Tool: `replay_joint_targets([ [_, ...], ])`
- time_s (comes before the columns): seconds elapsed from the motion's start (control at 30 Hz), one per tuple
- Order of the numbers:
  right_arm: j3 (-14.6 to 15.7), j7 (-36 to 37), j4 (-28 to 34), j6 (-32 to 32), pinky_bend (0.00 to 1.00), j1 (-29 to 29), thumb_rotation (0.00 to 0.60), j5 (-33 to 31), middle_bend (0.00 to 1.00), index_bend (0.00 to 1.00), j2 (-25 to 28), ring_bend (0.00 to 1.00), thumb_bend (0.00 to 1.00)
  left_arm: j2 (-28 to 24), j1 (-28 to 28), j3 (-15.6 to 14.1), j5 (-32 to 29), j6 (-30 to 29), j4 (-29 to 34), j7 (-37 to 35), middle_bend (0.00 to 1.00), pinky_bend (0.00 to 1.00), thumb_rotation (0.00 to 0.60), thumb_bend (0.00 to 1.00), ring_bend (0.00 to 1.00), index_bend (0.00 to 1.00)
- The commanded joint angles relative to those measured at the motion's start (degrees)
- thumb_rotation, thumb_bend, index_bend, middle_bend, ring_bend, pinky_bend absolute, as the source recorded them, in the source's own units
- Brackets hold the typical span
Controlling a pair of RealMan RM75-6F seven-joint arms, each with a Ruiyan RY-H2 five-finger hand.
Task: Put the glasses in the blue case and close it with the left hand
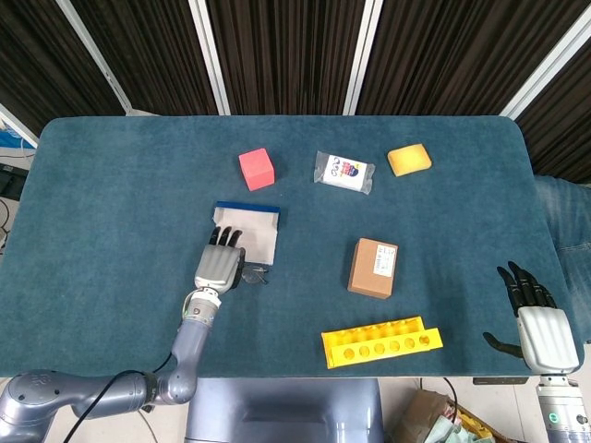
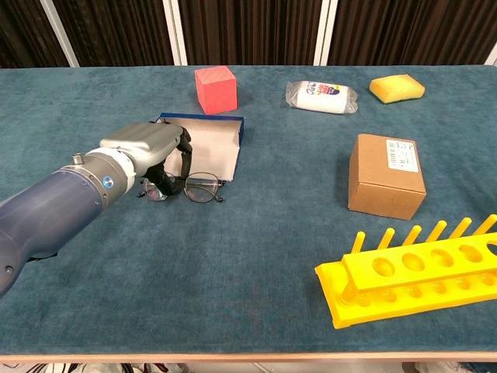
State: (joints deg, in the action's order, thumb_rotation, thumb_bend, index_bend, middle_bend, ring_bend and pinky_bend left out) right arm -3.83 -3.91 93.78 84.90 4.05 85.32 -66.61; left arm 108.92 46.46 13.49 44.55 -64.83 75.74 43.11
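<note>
The blue case [image 2: 211,144] lies open on the teal table, its pale lining facing up; the head view shows the case [image 1: 249,227] left of centre. Thin dark-rimmed glasses [image 2: 192,187] rest on the cloth at the case's near edge, with only one lens of the glasses [image 1: 258,274] peeking out in the head view. My left hand [image 2: 146,152] curls down over their left lens and grips them by the bridge; from above, the left hand [image 1: 220,263] covers the case's near left corner. My right hand [image 1: 541,325] hangs over the table's near right corner, fingers spread, holding nothing.
Behind the case stands a red cube [image 2: 215,88]. A white packet [image 2: 321,96] and a yellow sponge [image 2: 397,88] lie at the back. A cardboard box [image 2: 387,176] sits right of centre, and a yellow tube rack [image 2: 415,276] stands at the front right.
</note>
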Motion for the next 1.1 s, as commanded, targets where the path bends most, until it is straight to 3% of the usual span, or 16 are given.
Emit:
replay_joint_targets([
  [0.03, 0.0, 0.1, 0.1, -0.1, 0.19, 0.0, 0.600, -0.1, 0.00, 0.00, 0.0, 0.09, 0.09, -0.2, -0.1, 0.1, -0.1, -0.1, 0.1, 0.2, 0.13, 0.00, 0.600, 0.43, 0.00, 0.58],
  [0.27, -0.1, 0.3, 0.4, -0.4, 0.19, 0.0, 0.600, -0.6, 0.00, 0.00, 0.1, 0.09, 0.09, -1.2, -0.2, 0.1, -0.1, -2.5, 1.6, 3.2, 0.13, 0.00, 0.600, 0.43, 0.00, 0.58],
  [0.63, -0.1, 0.1, 0.4, -0.3, 0.19, 0.0, 0.600, -0.5, 0.00, 0.00, 0.0, 0.09, 0.09, -2.3, 1.3, 2.7, -1.8, -5.8, 5.5, 8.6, 0.13, 0.00, 0.600, 0.46, 0.00, 0.59],
  [0.9, -0.2, 0.1, 0.3, -0.2, 0.19, 0.0, 0.600, -0.6, 0.00, 0.00, 0.0, 0.09, 0.09, -0.5, 4.9, 5.8, -3.8, -6.9, 3.2, 13.6, 0.13, 0.00, 0.600, 0.46, 0.00, 0.59],
  [1.1, -0.2, -0.1, 0.1, -0.1, 0.19, 0.0, 0.600, -0.5, 0.00, 0.00, -0.1, 0.09, 0.09, 1.6, 7.5, 7.8, -5.4, -6.0, -2.1, 14.9, 0.13, 0.00, 0.600, 0.46, 0.00, 0.59],
])
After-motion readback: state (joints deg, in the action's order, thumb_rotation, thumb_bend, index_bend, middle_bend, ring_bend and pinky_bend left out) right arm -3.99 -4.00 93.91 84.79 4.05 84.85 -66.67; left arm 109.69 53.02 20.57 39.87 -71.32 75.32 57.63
